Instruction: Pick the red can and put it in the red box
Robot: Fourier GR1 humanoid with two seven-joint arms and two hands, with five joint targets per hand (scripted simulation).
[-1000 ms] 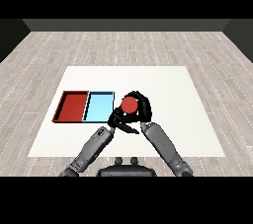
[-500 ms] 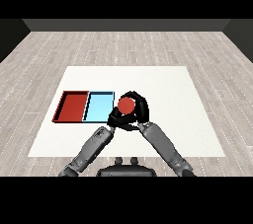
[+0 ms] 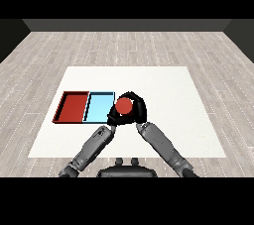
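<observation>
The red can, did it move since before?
Yes. The can, held in the right hand, has moved left, closer to the blue tray.

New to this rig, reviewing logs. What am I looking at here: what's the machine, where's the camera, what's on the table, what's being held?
This is a humanoid robot seen from its own head, looking down and forward across a white table. The two grey forearms coming in from the lower corners are its arms, each ending in a black hand. The view is not mirrored, so the arm at the right is its right. On the table lie two trays side by side: a red tray on the left and a light blue tray next to it. The right hand is curled round a red can, held just right of the blue tray. The left hand sits close beside it, fingers unclear.
</observation>
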